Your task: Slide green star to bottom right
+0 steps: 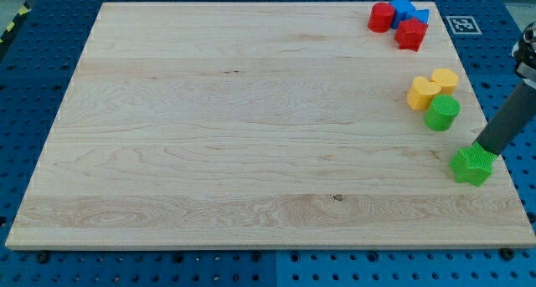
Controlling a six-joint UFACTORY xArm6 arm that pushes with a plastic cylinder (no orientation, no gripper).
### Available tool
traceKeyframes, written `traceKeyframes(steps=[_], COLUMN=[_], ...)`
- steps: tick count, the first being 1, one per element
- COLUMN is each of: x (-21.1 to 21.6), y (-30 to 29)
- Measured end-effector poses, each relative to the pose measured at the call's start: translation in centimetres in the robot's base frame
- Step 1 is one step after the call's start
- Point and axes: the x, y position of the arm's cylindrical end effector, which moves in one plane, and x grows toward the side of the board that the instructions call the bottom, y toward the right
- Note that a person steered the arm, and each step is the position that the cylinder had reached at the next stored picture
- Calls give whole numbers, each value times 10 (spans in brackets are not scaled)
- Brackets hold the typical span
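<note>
The green star lies near the board's right edge, in the lower right part of the view. My tip rests against the star's upper right side; the dark rod rises from there toward the view's upper right. A green round block sits above and to the left of the star, apart from it.
Two yellow blocks sit just above the green round block. A red round block, a blue block and a red star-like block cluster at the top right. The wooden board ends just right of the star.
</note>
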Motion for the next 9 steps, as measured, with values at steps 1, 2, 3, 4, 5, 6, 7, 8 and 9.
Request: traceKeyframes(steps=[1,2,3,4,5,6,7,8,9], x=[-26,-16,9,18,20,1,8,34,37], y=[-8,-23,-23,-23,-23,-13,14,39,38])
